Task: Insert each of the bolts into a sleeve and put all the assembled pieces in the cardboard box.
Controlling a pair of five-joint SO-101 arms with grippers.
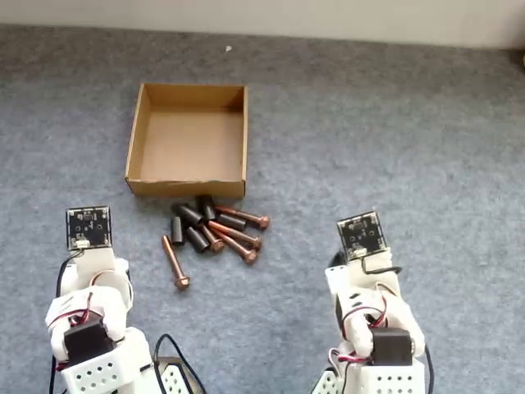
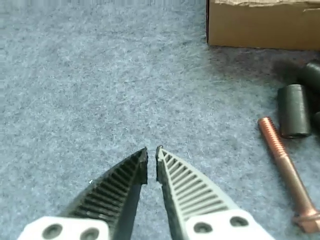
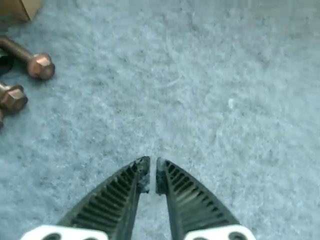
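Observation:
Several copper bolts (image 1: 234,234) and black sleeves (image 1: 190,226) lie heaped on the grey carpet just in front of the cardboard box (image 1: 137,139), which holds nothing. One bolt (image 1: 174,261) lies apart, nearer the left arm, and it shows as a copper bolt (image 2: 287,171) beside a black sleeve (image 2: 293,110) in the left wrist view. My left gripper (image 2: 151,159) is shut over bare carpet, left of the pile. My right gripper (image 3: 150,169) is shut too, over bare carpet right of the pile, with two bolt heads (image 3: 40,66) off to its side.
The box's corner (image 2: 260,27) shows beyond the left gripper. Both arm bases stand at the near edge, the left arm (image 1: 89,316) and the right arm (image 1: 373,324). Open carpet stretches right of the box and the pile.

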